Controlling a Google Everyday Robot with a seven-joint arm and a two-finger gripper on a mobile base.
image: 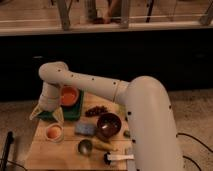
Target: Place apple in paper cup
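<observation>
The paper cup (54, 135) is a short whitish cup at the front left of the wooden table. The apple (54, 131) shows as a red-orange round shape inside it. My gripper (47, 117) hangs just above and slightly behind the cup. Its two pale fingers are spread apart and hold nothing. The arm reaches in from the right across the table.
An orange bowl (69, 95) sits on a green tray (75, 112) behind the gripper. A dark red grape bunch (97, 110), a dark bowl (109, 125), a blue sponge (85, 129), a metal cup (85, 146) and a white utensil (118, 157) lie to the right. The table's left edge is close to the cup.
</observation>
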